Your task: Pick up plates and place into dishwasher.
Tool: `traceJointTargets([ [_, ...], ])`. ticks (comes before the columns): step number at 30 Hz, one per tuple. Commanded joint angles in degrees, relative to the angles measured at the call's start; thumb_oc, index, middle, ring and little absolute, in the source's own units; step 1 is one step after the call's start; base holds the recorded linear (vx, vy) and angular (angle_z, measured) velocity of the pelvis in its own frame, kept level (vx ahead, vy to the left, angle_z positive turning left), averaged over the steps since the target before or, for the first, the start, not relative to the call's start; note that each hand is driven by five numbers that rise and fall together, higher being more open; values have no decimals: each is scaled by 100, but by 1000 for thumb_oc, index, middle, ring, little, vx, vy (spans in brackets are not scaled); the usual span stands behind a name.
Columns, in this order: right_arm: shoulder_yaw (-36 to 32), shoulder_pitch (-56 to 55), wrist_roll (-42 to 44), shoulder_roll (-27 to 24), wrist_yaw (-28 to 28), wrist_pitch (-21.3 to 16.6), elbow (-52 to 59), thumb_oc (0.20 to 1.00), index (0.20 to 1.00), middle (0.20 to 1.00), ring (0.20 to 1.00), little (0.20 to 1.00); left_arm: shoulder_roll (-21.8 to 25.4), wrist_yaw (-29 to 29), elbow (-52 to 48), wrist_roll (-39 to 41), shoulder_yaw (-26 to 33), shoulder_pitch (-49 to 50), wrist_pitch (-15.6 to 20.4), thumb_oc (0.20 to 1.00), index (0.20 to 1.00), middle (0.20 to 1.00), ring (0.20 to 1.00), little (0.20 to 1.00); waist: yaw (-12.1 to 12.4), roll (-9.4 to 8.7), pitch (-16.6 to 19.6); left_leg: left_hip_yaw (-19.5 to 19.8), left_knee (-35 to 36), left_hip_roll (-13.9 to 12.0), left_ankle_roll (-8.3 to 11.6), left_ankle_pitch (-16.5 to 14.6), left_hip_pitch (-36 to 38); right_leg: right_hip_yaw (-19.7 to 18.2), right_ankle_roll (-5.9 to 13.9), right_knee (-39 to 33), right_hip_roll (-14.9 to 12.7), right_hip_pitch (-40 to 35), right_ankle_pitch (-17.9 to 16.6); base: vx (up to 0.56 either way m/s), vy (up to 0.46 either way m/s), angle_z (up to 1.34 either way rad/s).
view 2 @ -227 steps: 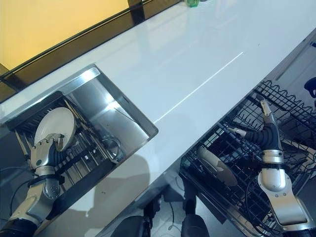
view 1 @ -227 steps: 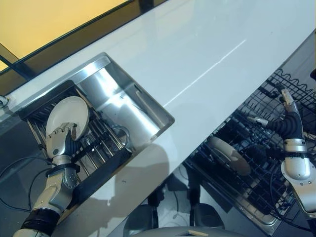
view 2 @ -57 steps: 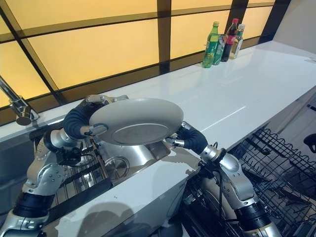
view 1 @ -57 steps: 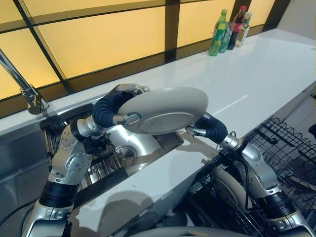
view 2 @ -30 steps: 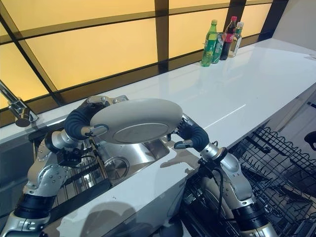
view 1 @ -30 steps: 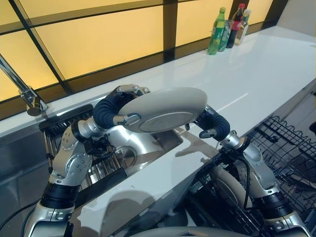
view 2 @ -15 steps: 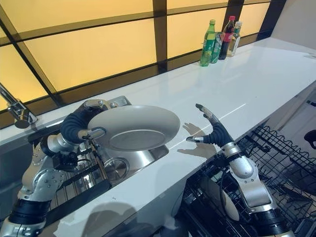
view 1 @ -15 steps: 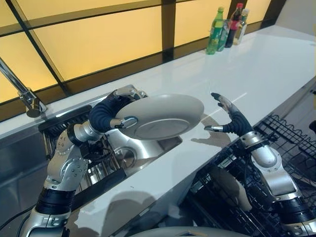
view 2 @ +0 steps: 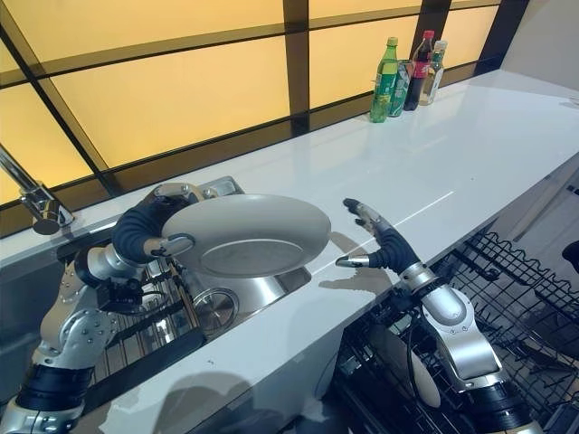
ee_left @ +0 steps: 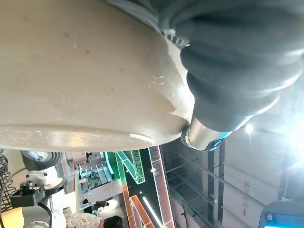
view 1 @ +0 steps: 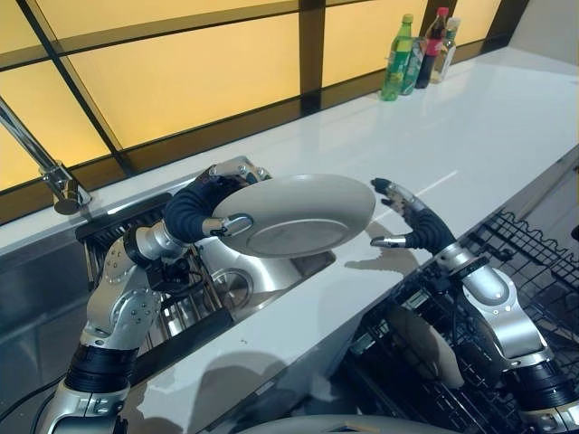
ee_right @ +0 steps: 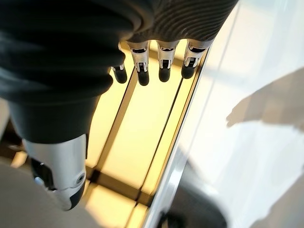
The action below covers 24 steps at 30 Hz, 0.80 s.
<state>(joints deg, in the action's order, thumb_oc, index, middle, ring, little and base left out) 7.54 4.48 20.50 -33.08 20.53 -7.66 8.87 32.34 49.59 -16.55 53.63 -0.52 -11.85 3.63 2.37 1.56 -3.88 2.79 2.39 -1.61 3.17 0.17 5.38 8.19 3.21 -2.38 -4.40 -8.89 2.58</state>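
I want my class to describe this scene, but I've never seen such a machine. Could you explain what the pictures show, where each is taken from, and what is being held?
It is a humanoid robot with two silver arms, working at a kitchen counter. Two pictures come from cameras in its head, looking down; the other two come from a camera on each wrist.

The left robot hand grips a pale plate by its rim, holding it in the air above the steel sink. The left wrist picture shows that plate's underside very close. The right robot hand hovers open beside the plate, holding nothing.

On the white counter stand some bottles by the window. Below, at the right, is the open dishwasher rack, with another plate already standing in it.
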Motion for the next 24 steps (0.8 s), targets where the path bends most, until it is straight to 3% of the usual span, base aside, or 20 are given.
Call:
traceJointTargets([
  [1, 284, 522, 1009, 186, 746, -404, 470, 1000, 1000, 1000, 1000, 1000, -28, -23, 172, 319, -69, -263, 118, 200, 200, 200, 200, 200, 20, -65, 448, 22, -57, -106, 24, -4, -380, 11, 129, 899, -68, 430, 468, 0, 0, 0],
  [6, 589, 742, 1586, 636, 1273, -359, 525, 1000, 1000, 1000, 1000, 1000, -157, -87, 188, 233, -234, -360, 70, 200, 200, 200, 200, 200, 80, -78, 482, 29, -52, -96, 8, -4, -382, 24, 118, 855, -57, 400, 462, 0, 0, 0],
  [11, 789, 841, 1580, 843, 1543, -315, 568, 1000, 1000, 1000, 1000, 1000, -236, -93, 174, 197, -264, -396, -11, 200, 200, 200, 200, 200, 118, -82, 505, 36, -59, -90, -1, 0, -391, 21, 108, 848, -44, 400, 461, 0, 0, 0],
  [21, 916, 954, 1745, 969, 1445, -439, 648, 1000, 1000, 1000, 1000, 1000, -282, -52, 208, 190, -229, -388, -8, 200, 200, 200, 200, 200, 166, -83, 503, 27, -71, -88, -2, 4, -405, 58, 103, 832, -63, 387, 448, 0, 0, 0],
  [23, 872, 968, 1859, 1000, 1426, -458, 661, 730, 730, 730, 730, 730, -310, -41, 215, 157, -215, -381, -12, 200, 200, 200, 200, 200, 161, -77, 500, 19, -72, -91, -5, 0, -407, 61, 101, 843, -64, 399, 453, 0, 0, 0],
  [24, 850, 967, 1932, 1014, 1417, -488, 673, 457, 457, 457, 457, 457, -314, -28, 219, 160, -211, -376, -12, 200, 200, 200, 200, 200, 160, -76, 498, 13, -72, -91, -6, -1, -407, 62, 99, 844, -64, 400, 453, 0, 0, 0],
])
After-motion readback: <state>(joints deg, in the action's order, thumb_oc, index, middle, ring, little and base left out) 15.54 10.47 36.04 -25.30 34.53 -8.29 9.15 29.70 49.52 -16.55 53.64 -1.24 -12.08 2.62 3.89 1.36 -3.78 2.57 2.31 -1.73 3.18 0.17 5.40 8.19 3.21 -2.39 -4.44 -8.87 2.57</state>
